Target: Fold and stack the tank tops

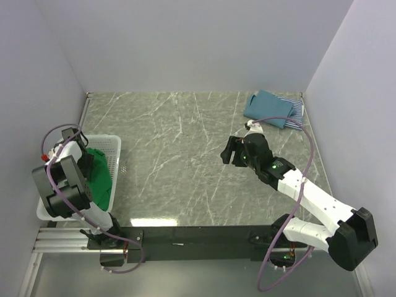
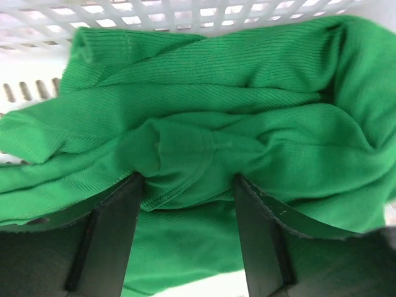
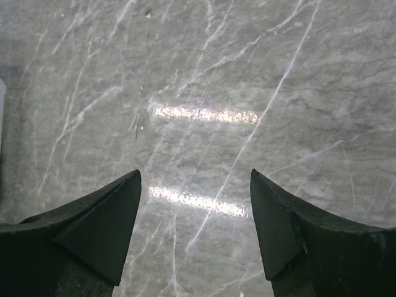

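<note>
Left hand (image 2: pixel 187 179) standing spread, straddling a bunched ridge of green tank top (image 2: pixel 216 93) in basket (image 2: pixel 185 12); soft, limp, likely best pinching that ridge. Right hand (image 3: pixel 195 185) hanging spread, empty.

Plain pale walls (image 1: pixel 185 43), grey-green marbled tabletop (image 1: pixel 185 136) with white veins, bright glare streaks (image 3: pixel 204 114)

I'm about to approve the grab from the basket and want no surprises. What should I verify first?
1. Left fingers open: ok.
2. Fold of green tank top between them: ok.
3. Green tank top not snagged on the white mesh basket: cannot tell.
4. Right fingers open, empty, over the table: ok.
5. Teal tank top folded atop striped tank top, far right corner: ok.
</note>
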Controlling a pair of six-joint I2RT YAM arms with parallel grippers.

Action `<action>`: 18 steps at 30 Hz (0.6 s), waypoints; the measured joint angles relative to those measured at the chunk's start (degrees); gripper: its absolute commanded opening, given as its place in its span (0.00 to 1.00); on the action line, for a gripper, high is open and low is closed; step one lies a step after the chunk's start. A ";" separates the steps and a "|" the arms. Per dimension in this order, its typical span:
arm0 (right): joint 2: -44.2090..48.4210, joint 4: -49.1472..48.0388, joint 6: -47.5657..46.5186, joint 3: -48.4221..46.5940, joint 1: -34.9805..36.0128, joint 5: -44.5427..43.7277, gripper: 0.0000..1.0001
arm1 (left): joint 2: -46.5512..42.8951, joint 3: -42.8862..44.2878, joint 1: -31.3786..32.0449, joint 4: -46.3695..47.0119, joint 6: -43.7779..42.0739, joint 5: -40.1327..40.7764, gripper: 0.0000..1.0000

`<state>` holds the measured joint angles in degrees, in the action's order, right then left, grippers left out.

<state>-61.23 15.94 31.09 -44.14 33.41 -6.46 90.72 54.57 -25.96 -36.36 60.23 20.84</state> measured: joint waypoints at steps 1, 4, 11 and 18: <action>0.00 0.00 0.02 0.33 0.00 0.00 0.78 | 0.55 0.00 0.00 0.17 0.15 0.00 0.60; 0.00 -0.09 0.22 1.18 0.17 0.00 0.77 | 1.09 0.00 0.00 0.11 0.72 0.00 0.30; 0.04 -0.07 0.46 1.64 0.22 0.00 0.75 | 0.63 0.94 -0.04 -0.13 -0.81 -1.31 0.01; 1.03 0.02 0.35 1.57 0.24 -0.24 0.75 | -9.33 3.56 -0.15 -1.27 -4.37 -5.70 0.01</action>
<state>-60.20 15.97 31.44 -42.57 33.65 -6.70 81.38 58.13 -26.11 -37.63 55.86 15.14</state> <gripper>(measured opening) 0.751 0.040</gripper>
